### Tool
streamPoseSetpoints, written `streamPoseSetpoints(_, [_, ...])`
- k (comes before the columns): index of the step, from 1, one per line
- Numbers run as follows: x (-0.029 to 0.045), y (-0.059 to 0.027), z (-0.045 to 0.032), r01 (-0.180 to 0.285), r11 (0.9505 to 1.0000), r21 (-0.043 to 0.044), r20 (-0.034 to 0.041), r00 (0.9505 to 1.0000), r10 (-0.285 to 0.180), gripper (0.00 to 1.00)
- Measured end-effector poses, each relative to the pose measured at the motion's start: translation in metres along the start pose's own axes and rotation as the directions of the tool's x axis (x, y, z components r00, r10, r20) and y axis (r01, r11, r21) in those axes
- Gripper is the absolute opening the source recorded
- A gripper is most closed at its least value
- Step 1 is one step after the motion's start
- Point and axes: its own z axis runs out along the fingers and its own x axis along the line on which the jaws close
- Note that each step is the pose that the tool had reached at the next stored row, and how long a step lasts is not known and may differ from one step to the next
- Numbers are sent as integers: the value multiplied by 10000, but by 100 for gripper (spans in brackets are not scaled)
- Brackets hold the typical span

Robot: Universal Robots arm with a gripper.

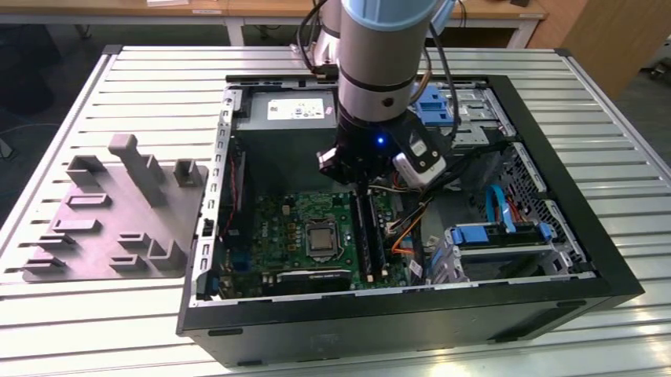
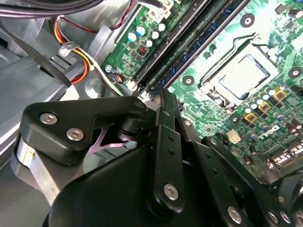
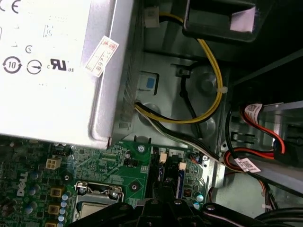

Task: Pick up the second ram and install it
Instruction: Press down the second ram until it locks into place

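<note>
My gripper [image 1: 362, 182] reaches down inside the open computer case [image 1: 587, 236], right over the far end of the black memory slots [image 1: 363, 232] on the green motherboard [image 1: 294, 228]. In the second wrist view its fingers [image 2: 163, 142] are drawn together, and the gripper [image 2: 160, 94] meets the end of the slot rails. A long dark stick, the second ram [image 2: 201, 47], lies along those rails with small blue marks on it. I cannot tell whether the pads pinch it or only rest on it.
The processor socket [image 1: 317, 236] sits beside the slots. The grey power supply [image 1: 298, 110] lies at the case's far end, with yellow and black cables [image 3: 208, 109] beside it. Blue drive brackets [image 1: 504, 236] fill the exterior view's right. A grey fixture tray [image 1: 115, 212] stands outside the case.
</note>
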Motion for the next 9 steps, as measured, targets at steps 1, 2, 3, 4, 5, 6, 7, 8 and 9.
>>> streamPoseSetpoints(1, [-2,12,4,1,10000,-6,1,10000,-1,10])
streamPoseSetpoints(2, [-3,23,9,1,10000,-12,2,10000,-1,10])
streamPoseSetpoints(3, [-4,29,16,1,10000,-22,3,10000,-1,10])
streamPoseSetpoints(4, [-5,35,28,2,10000,-30,5,10000,-2,10])
streamPoseSetpoints(5, [-5,37,44,3,10000,-37,6,10000,-2,10])
streamPoseSetpoints(6, [-4,37,56,2,10000,-39,6,10000,-2,10])
streamPoseSetpoints(7, [-4,37,60,2,10000,-39,6,10000,-2,10])
streamPoseSetpoints(8, [-3,36,61,1,10000,-38,4,10000,-1,10])
streamPoseSetpoints(9, [-4,39,66,0,10000,-47,6,10000,0,10])
